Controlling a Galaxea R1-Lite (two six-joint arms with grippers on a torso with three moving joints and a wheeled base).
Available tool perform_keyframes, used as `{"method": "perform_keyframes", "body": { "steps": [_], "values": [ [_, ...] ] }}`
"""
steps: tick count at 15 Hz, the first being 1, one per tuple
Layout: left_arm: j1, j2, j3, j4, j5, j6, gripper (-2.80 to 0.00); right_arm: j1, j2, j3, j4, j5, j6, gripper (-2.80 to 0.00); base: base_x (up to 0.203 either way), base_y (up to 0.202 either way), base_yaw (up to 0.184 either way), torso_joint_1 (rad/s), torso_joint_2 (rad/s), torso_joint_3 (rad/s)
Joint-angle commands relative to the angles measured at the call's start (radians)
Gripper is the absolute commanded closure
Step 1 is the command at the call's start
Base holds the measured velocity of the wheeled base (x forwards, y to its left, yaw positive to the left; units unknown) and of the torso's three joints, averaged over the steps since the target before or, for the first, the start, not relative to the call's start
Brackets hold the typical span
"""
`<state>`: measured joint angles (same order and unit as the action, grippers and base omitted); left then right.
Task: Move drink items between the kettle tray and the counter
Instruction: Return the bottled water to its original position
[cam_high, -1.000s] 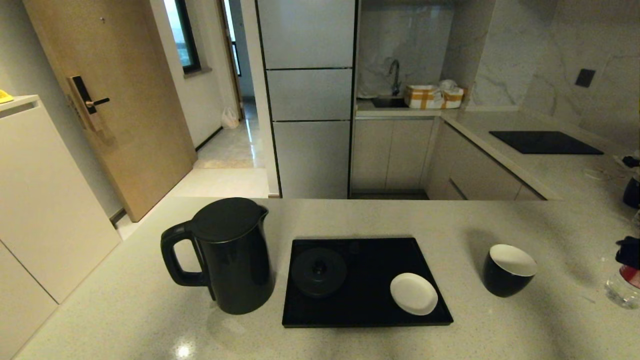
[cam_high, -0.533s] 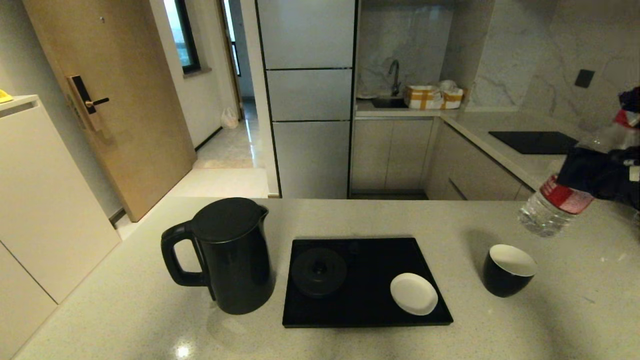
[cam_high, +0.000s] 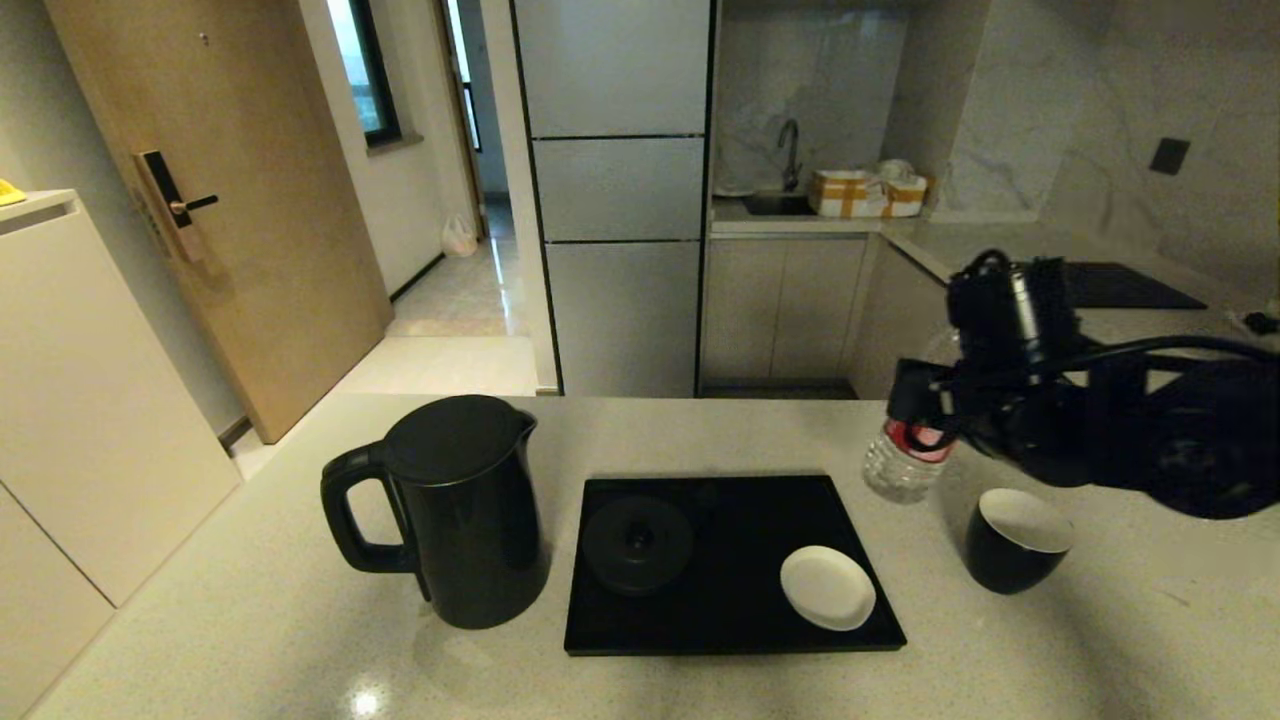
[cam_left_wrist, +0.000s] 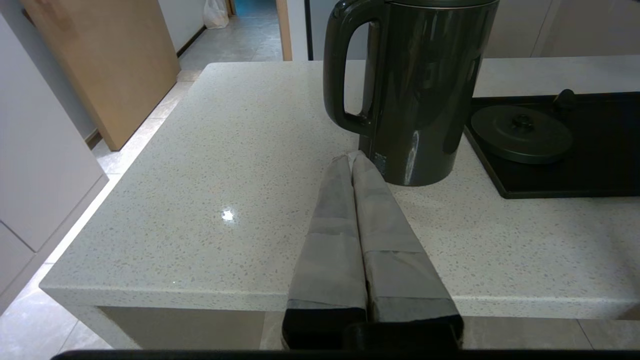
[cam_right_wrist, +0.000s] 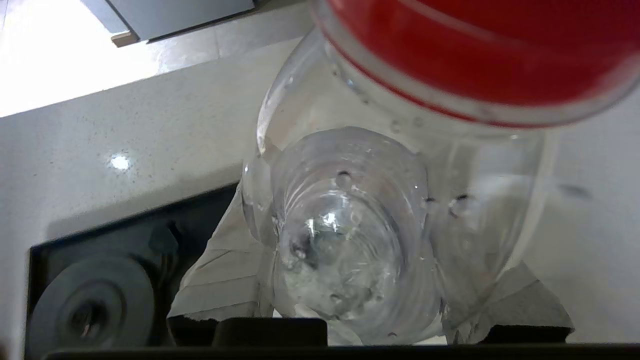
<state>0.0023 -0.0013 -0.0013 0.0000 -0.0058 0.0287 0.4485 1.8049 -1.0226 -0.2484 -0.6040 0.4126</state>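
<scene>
Hanging in the air above the counter (cam_high: 250, 600), the bottle (cam_high: 903, 468) is clamped between the grey padded fingers (cam_right_wrist: 220, 280) of the right gripper (cam_high: 925, 420), just off the far right corner of the kettle tray (cam_high: 735, 640). It is of clear ribbed plastic with a red label around the body; its lower part points down and toward the tray, with nothing touching it below. Its cap and upper part are hidden behind the dark gripper and the black cables. In the right wrist view the round transparent base fills the middle, with small drops inside.

Just beside it, on the right, the cup (cam_high: 1012, 545) stands upright on the counter, black and smooth outside, white inside, without handle. The tray is flat, rectangular and black with a low rim; on it lie the round kettle base (cam_high: 638, 543) and 1 small white saucer (cam_high: 827, 588), well apart. Left of the tray, close to its edge, the kettle (cam_high: 460, 510) stands on the speckled glossy stone; it is tall, black and shiny, with a loop handle.

The left gripper (cam_left_wrist: 352, 159) has its 2 grey fingers pressed together, low over the counter near the foot of the kettle.
</scene>
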Motion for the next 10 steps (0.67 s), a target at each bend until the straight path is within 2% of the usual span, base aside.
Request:
{"method": "perform_keyframes", "body": {
  "steps": [1,4,7,10],
  "values": [
    [0.001,0.0,0.0,0.0,0.0,0.0,0.0,0.012,0.243,0.013,-0.187,-0.004,-0.001,0.0,0.0,0.0,0.0,0.0,0.0,0.0],
    [0.001,0.0,0.0,-0.001,0.0,0.0,0.0,0.016,0.35,0.005,-0.355,-0.007,-0.005,0.0,0.0,0.0,0.0,0.0,0.0,0.0],
    [0.001,0.0,0.0,-0.001,0.0,0.0,0.0,0.016,0.435,-0.035,-0.45,-0.008,-0.033,0.0,0.0,0.0,0.0,0.0,0.0,0.0],
    [0.001,0.0,0.0,0.0,0.0,0.0,0.0,0.018,0.478,-0.08,-0.475,-0.014,-0.062,0.0,0.0,0.0,0.0,0.0,0.0,0.0]
  ]
}}
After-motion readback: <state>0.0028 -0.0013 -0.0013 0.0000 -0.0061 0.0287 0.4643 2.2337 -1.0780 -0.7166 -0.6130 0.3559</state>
